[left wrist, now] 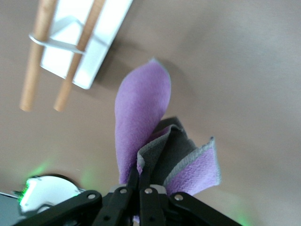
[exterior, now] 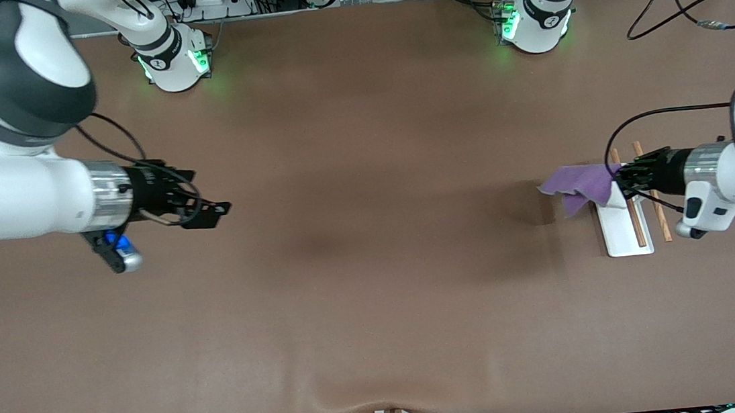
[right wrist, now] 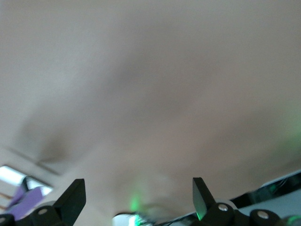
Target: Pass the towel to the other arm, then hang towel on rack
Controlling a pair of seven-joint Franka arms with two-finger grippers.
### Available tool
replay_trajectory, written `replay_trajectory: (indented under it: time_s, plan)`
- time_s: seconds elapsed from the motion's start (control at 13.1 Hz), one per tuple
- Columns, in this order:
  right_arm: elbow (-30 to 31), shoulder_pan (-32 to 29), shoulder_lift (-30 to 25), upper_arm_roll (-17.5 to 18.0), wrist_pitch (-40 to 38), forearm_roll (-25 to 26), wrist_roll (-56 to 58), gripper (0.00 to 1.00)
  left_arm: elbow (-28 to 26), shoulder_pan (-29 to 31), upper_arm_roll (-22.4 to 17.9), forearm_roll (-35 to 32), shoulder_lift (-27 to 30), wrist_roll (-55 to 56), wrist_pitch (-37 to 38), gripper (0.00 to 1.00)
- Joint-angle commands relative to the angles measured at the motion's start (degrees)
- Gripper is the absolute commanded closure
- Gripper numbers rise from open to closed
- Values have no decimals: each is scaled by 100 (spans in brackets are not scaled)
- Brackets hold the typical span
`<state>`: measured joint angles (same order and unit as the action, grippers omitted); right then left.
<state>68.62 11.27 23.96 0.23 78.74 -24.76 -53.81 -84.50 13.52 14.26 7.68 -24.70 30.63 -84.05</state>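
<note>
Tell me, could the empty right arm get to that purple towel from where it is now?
Probably yes: bare table lies between the open right gripper and the purple towel, held up by the shut left gripper over the rack.

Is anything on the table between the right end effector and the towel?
No. In the front view, only bare table lies between the open right end effector and the towel.

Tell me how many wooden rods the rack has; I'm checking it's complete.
2. Both rods, one and the other, run side by side above the rack's white base at the left arm's end of the table, under the left gripper holding the purple towel.
</note>
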Motion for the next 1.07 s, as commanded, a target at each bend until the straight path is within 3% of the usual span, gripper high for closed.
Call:
replay_trajectory:
  time_s: [0.0,0.23,0.53,0.99]
  plan:
    - [81,-160,-242,82,-192,803,1333,0,-118,193,59,-302,-17,-293,73,100]
    - [99,-467,-278,82,-253,1112,2293,0,-189,518,59,-389,-70,-881,73,100]
    - [90,-766,-287,82,-236,1947,3585,0,-172,774,59,-609,-87,-1515,64,100]
    - [99,-1294,-269,91,-140,2045,4546,0,-128,1187,59,-864,-307,-2666,-225,100]
